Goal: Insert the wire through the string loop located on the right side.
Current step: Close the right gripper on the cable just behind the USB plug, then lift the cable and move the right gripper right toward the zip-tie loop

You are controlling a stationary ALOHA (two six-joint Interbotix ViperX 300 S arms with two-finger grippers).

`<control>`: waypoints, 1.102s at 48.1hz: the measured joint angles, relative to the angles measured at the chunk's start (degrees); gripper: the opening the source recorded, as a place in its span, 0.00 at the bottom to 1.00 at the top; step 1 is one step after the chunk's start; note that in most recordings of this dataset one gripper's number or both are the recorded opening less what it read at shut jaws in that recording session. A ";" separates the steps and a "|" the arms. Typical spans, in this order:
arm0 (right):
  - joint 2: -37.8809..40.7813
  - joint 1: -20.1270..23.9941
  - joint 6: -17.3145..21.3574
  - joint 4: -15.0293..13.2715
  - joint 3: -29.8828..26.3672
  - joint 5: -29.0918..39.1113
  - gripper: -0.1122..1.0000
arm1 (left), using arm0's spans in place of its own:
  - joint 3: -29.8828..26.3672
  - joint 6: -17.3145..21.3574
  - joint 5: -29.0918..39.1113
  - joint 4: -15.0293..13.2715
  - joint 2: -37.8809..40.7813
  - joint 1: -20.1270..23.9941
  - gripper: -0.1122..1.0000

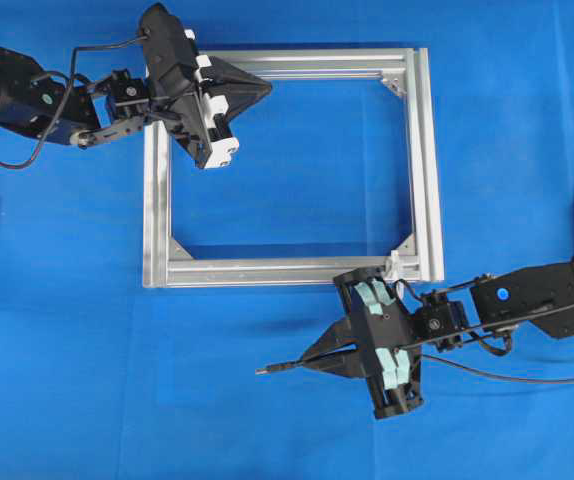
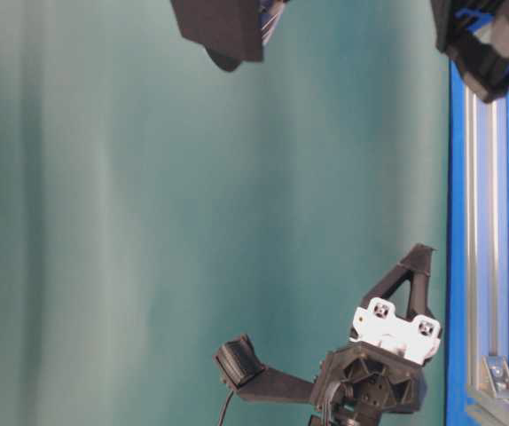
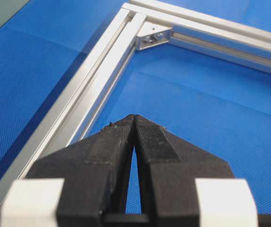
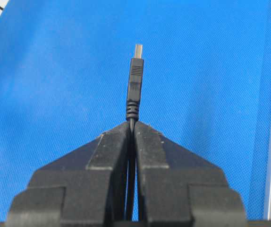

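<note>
my right claw point(image 4: 131, 124) is clenched on the wire point(image 4: 134, 80) just behind its stiff plug, which points to twelve o'clock; the limp cable probably trails loose, left claw point(image 3: 134, 118) clamped empty.

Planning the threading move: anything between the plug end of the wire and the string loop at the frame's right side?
Nothing visible. The right gripper holds the wire outside the frame, plug end over bare blue cloth, pointing left. The loop itself can't be made out.
</note>
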 measured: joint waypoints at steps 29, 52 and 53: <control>0.00 -0.09 0.00 0.00 0.00 0.09 0.07 | -0.09 0.00 0.00 0.09 0.00 0.00 0.10; -3.96 -0.18 0.09 0.35 4.83 0.53 0.07 | 0.00 0.00 0.00 0.00 0.00 0.00 0.10; -4.57 -0.18 0.09 0.44 5.54 0.62 0.07 | -0.09 0.00 0.00 0.00 0.00 0.00 0.10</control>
